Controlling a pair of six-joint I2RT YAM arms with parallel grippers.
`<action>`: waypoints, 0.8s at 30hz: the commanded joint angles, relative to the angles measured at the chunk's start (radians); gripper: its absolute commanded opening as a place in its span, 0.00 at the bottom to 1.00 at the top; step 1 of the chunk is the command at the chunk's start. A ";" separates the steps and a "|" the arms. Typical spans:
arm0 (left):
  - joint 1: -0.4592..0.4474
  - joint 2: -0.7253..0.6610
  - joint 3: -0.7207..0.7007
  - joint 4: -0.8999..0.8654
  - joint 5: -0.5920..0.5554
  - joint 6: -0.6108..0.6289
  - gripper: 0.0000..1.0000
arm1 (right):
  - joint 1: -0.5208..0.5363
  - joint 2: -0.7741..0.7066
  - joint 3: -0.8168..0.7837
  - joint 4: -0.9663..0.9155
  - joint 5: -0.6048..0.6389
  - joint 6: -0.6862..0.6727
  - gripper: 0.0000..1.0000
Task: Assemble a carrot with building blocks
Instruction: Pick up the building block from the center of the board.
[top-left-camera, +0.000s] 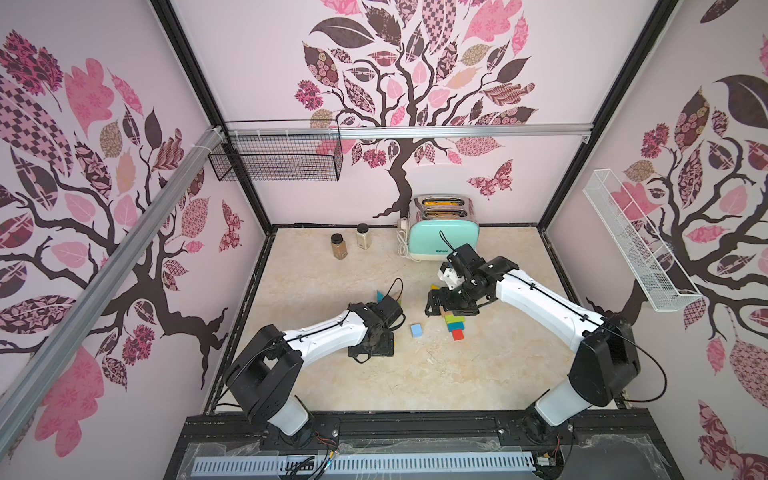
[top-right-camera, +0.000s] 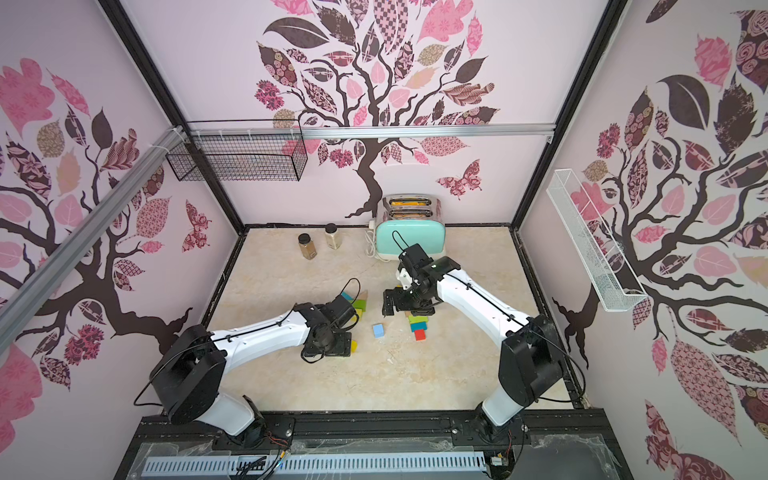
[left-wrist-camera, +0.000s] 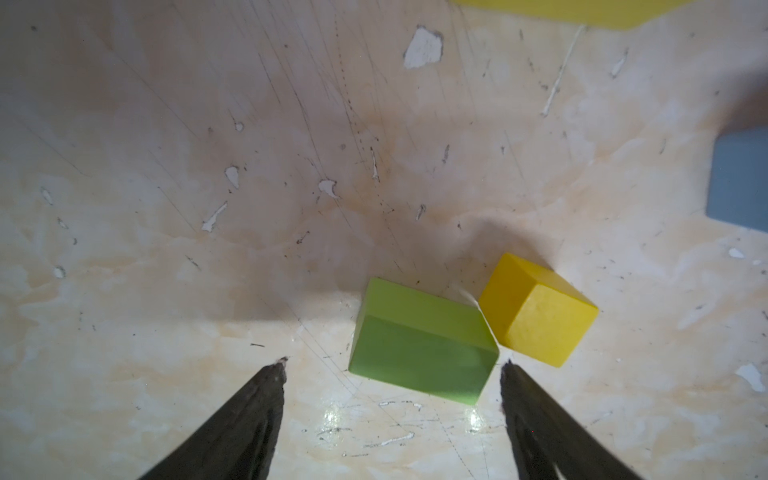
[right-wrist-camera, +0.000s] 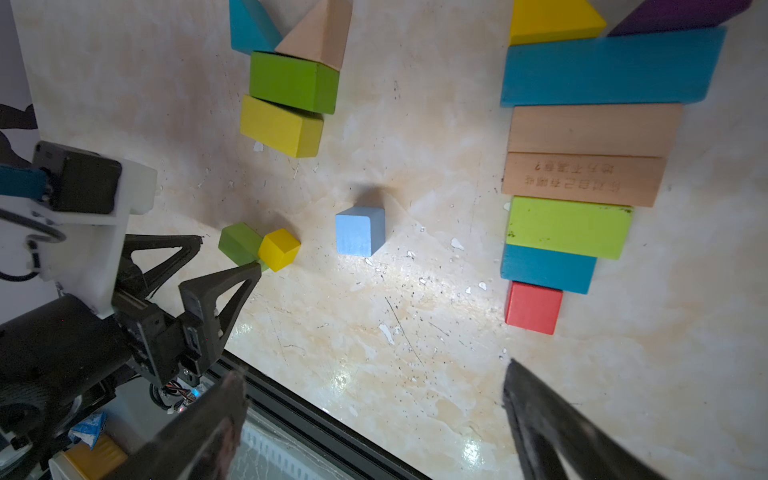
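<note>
1. Both tips of the left jaws stand apart in the left wrist view and hold nothing. The small green block (left-wrist-camera: 419, 340) lies on the table (left-wrist-camera: 187, 174) just ahead of the tips. It is nearer to one tip and turned askew to both. A yellow cube (left-wrist-camera: 536, 311) touches its corner.
2. From the same view, I judge that the step in hand is to pick up the green block. To do it well, the wrist should turn until the tips face two flat, parallel sides. The jaws should then centre on the block and go low before they close. Otherwise one tip may catch the yellow cube, or the block may twist out.
3. In the right wrist view the right jaws are apart and empty, above the table. The carrot lies as a tapering row of touching pieces: red cube (right-wrist-camera: 533, 307), teal block (right-wrist-camera: 546, 269), light green bar (right-wrist-camera: 567, 227), two tan bars (right-wrist-camera: 590, 129) and a long teal bar (right-wrist-camera: 611, 68). A yellow wedge (right-wrist-camera: 552, 20) and a purple piece (right-wrist-camera: 681, 14) lie at the wide end. A light blue cube (right-wrist-camera: 359, 230) stands alone between this row and the green block.
4. In both top views the left arm (top-left-camera: 324, 334) bends low over its block. The right arm (top-left-camera: 540, 297) covers the wide end of the row, so that part cannot be checked here.
</note>
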 joint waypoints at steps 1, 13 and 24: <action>-0.004 0.017 -0.011 0.035 -0.003 0.018 0.85 | -0.002 -0.030 0.009 0.006 -0.002 -0.002 0.99; -0.004 0.069 -0.036 0.086 0.007 0.024 0.66 | -0.002 -0.025 0.005 0.010 -0.007 -0.002 0.99; -0.003 -0.019 0.048 -0.020 -0.080 0.022 0.40 | -0.001 -0.022 0.022 0.010 -0.002 0.001 0.99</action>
